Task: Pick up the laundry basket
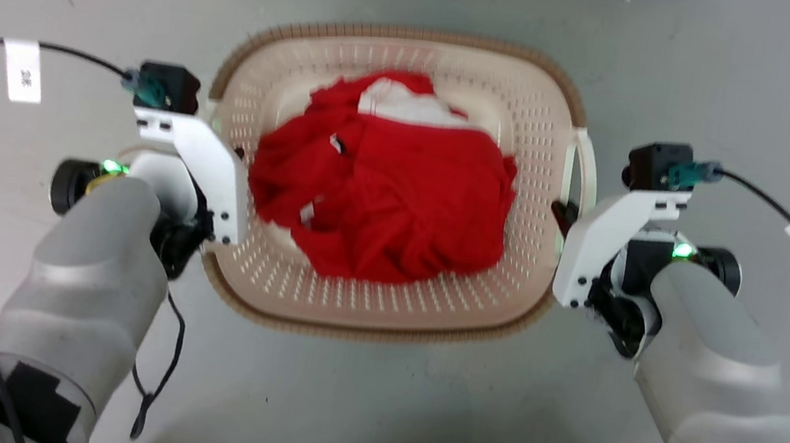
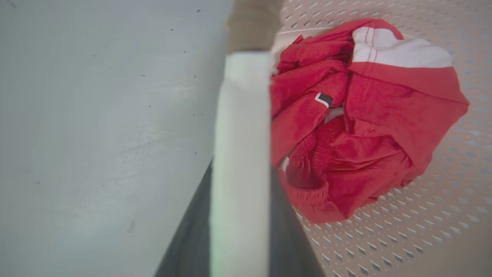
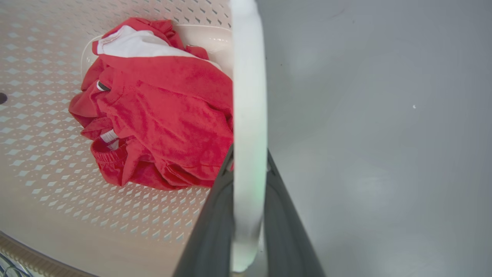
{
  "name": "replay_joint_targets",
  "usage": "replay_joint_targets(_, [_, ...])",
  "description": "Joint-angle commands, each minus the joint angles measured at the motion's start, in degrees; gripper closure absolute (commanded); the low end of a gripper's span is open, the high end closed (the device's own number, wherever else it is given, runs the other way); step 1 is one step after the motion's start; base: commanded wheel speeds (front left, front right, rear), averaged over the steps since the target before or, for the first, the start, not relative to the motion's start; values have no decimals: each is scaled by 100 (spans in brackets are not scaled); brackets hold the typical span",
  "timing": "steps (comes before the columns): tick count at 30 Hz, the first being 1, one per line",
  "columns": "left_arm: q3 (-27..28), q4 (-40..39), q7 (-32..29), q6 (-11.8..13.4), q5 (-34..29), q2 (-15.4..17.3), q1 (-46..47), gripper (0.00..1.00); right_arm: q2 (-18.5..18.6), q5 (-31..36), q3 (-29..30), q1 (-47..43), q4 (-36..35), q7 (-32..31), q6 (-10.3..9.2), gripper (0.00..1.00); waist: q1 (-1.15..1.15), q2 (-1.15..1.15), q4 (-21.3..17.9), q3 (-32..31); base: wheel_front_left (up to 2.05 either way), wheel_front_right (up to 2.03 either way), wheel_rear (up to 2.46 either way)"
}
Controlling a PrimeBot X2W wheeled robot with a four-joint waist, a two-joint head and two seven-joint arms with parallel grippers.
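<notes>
the laundry basket (image 1: 368, 303) lies in the middle of the head view, over the grey floor (image 1: 731, 83); its brown woven-look rim runs all the way round and its cream walls are perforated. whether its base touches the floor i cannot tell. inside it is a crumpled red garment (image 1: 384, 189) with a white patch (image 1: 408, 103) toward the top of the frame.

the left-side handle (image 2: 240, 134) shows in the left wrist view as a blurred white bar rising through the centre of the frame. the left gripper (image 2: 240, 169) has a dark finger on each side of it, jaws narrow and clamped on the handle. in the head view this gripper (image 1: 238, 152) meets the basket's left edge under a white bracket (image 1: 203, 156).

the right-side handle (image 1: 588, 164) curves off the basket's right edge. the right gripper (image 1: 564, 214) reaches in just below it. in the right wrist view the same handle (image 3: 250, 96) stands between the gripper's dark fingers (image 3: 207, 238), jaws drawn in narrow and pinching it.

both pale forearms come up from the lower corners of the head view, each with a green light (image 1: 111, 166) at the wrist. black cables with white tags (image 1: 22, 70) trail off at the left and right edges.
</notes>
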State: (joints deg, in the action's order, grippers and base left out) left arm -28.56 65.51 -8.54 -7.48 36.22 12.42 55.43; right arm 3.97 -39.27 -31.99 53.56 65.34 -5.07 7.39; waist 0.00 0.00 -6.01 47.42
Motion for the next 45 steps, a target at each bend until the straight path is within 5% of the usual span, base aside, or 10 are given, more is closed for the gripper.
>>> replay_joint_targets(1, [-66, 4, -73, 3, 107, -50, -151, 100, 24, -89, -86, -115, -16, -71, 18, 100, 0, 0, 36, -386, 0, 0, 0])
replay_joint_targets(28, [-985, -107, -2420, -31, 1876, -120, -734, 100, 579, -1273, -743, -574, 474, -2349, 6, 100, 0, 0, 339, -3355, 0, 0, 0])
replay_joint_targets(45, [-1191, 99, -2776, -31, 2416, -171, -1520, 100, 435, -1473, -656, -1113, 843, -3224, 5, 100, 0, 0, 364, -4665, 0, 0, 0])
